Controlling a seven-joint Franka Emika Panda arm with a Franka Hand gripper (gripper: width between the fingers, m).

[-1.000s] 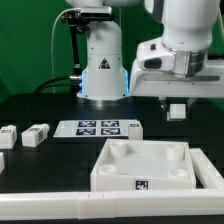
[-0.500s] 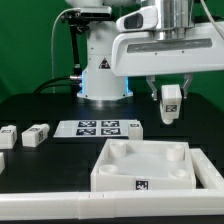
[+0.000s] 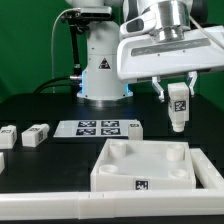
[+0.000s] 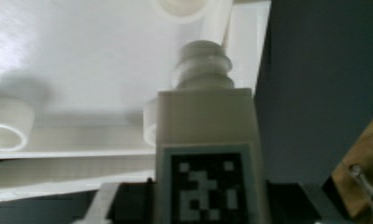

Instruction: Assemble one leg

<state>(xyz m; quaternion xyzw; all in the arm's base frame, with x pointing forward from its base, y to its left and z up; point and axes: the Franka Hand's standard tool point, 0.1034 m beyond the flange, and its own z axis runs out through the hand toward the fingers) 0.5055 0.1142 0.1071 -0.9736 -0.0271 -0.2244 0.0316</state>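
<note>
Leg (image 3: 179,106) between the fingers (image 3: 161,90), now upright, unlike a moment earlier.

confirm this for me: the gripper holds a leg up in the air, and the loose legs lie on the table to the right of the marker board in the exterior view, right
Not quite. The gripper does hold the leg up in the air, but the loose legs lie on the table to the exterior view's left of the marker board, not its right. The exterior view shows this.
</note>
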